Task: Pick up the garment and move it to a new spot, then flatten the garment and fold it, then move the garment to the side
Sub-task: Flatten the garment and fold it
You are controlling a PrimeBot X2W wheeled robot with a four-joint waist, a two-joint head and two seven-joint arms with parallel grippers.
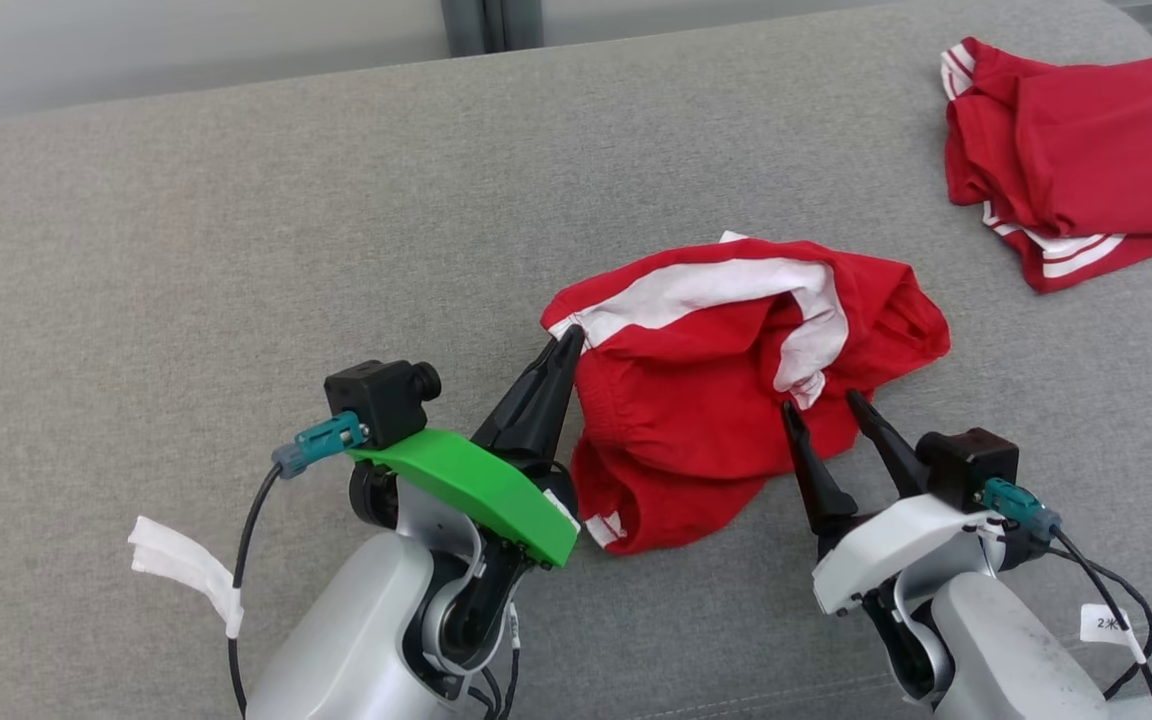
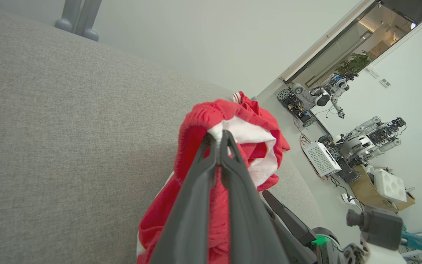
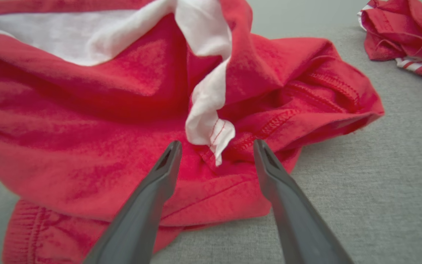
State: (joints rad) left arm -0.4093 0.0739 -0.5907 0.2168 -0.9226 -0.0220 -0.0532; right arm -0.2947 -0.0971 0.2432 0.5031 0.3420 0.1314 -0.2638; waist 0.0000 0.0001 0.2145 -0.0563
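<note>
From the head camera I see the garment (image 1: 736, 400), red with a white band (image 1: 696, 285), lying crumpled near the middle of the grey couch (image 1: 236, 250), between my two arms. My left gripper (image 1: 568, 345), under its green cover (image 1: 466, 490), has its tips pressed together right at the garment's left edge, where the white band ends. My right gripper (image 1: 820, 400) is at the garment's near right edge with its two fingers spread apart, tips over the red cloth. A second red garment (image 1: 1086, 150) lies folded at the far right of the couch, well apart from the first.

In the left wrist view my fingers meet at the tips and pinch a fold of cloth where white band and red fabric join. The fabric bunches up over the tips and hangs down to the left of the fingers. The right arm's dark fingers show at the lower right, and other robots (image 2: 361, 143) stand on the floor beyond the couch.

In the right wrist view the two fingers stand wide, with the twisted end of the white band between their tips. I cannot tell whether they touch the cloth. The folded garment sits in the top right corner.
</note>
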